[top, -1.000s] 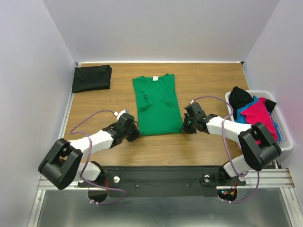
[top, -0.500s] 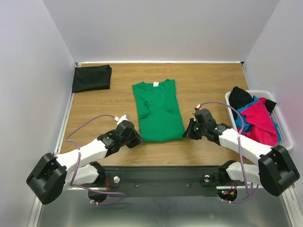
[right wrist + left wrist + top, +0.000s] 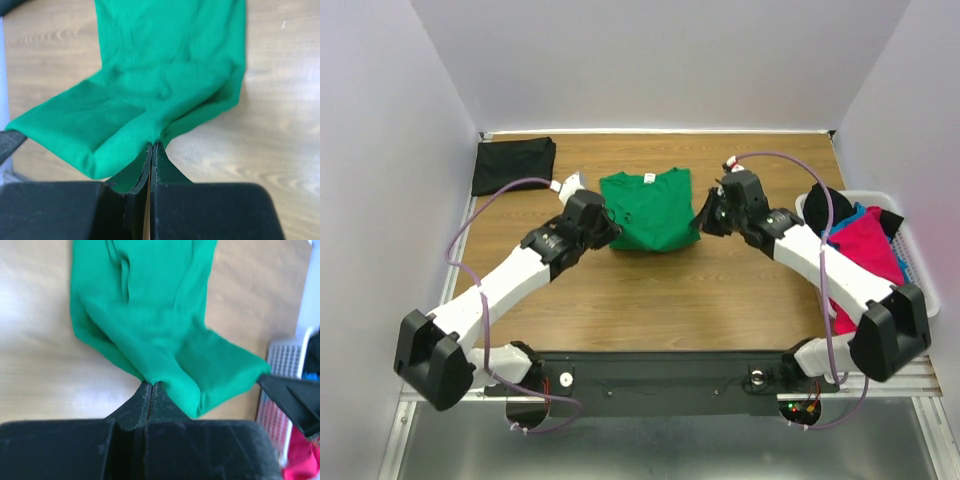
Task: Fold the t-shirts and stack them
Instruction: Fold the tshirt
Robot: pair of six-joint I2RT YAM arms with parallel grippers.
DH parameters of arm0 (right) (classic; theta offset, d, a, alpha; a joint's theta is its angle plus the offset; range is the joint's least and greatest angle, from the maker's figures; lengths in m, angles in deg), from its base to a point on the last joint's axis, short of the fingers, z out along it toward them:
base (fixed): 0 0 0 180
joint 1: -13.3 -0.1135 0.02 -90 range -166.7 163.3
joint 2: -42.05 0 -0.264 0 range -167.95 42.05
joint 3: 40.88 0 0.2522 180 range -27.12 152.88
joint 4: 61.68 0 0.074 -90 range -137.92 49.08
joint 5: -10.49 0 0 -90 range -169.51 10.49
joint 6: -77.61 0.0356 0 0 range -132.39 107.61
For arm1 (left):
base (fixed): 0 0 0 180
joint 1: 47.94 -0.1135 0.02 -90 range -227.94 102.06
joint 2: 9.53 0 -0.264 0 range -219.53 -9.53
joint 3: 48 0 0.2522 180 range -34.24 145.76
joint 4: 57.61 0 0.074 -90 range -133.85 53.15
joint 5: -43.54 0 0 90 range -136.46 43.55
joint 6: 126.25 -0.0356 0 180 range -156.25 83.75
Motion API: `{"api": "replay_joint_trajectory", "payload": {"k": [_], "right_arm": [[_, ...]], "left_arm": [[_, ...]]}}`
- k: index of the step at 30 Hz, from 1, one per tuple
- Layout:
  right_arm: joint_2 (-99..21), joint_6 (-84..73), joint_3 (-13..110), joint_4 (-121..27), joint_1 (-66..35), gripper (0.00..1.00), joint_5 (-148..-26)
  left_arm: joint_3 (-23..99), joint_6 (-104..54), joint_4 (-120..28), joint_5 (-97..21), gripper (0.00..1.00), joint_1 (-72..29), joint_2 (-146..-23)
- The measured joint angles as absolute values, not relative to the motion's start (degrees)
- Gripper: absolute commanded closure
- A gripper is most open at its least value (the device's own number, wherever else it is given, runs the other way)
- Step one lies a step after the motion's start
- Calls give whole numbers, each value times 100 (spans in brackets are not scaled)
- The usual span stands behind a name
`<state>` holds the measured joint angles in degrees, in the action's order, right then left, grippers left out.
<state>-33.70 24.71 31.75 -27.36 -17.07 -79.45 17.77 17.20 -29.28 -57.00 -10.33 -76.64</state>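
A bright green t-shirt (image 3: 650,208) lies mid-table with its white neck label (image 3: 649,178) at the far end and its lower half lifted and doubled back. My left gripper (image 3: 611,228) is shut on the shirt's left hem corner (image 3: 152,376). On the other side my right gripper (image 3: 701,222) is shut on the right hem corner (image 3: 155,135). Both wrist views show the green cloth (image 3: 165,330) sagging between the two grips above the wood. A folded black t-shirt (image 3: 513,165) rests at the far left corner.
A white plastic basket (image 3: 918,268) at the right edge holds black (image 3: 825,206), blue (image 3: 835,242) and magenta (image 3: 868,250) t-shirts. White walls close off the wooden table (image 3: 660,300) at the back and sides. The right arm's link runs just beside the basket.
Both grippers, still shut on the hem corners, have carried the green shirt's lower edge away from the near side toward the collar, so the shirt now looks half as long.
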Motion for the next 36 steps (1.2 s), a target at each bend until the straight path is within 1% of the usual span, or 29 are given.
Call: {"api": "replay_joint_trajectory", "payload": {"k": [4, 12, 23, 26, 29, 36], "right_arm": [[-4104, 2347, 4082, -2609, -1469, 100, -7882], [-5142, 2087, 5339, -2550, -951, 100, -7958], [-6838, 1695, 6760, -2518, -603, 99, -8411], [-7347, 1628, 7326, -2529, -516, 100, -8446], [-7708, 1617, 7695, -2548, -435, 100, -8527], [-8309, 1604, 7888, -2555, -284, 100, -8597]], "left_arm": [[2553, 1353, -2771, -5757, 100, -1505, -8355], [3652, 763, -2690, -5519, 100, -2283, -9476], [4898, 212, -2795, -5005, 100, -2889, -10949], [5304, 125, -2863, -4898, 100, -3020, -11483], [5597, 46, -2893, -4754, 100, -3145, -11887], [6382, -295, -2992, -4301, 100, -3260, -12777]]}}
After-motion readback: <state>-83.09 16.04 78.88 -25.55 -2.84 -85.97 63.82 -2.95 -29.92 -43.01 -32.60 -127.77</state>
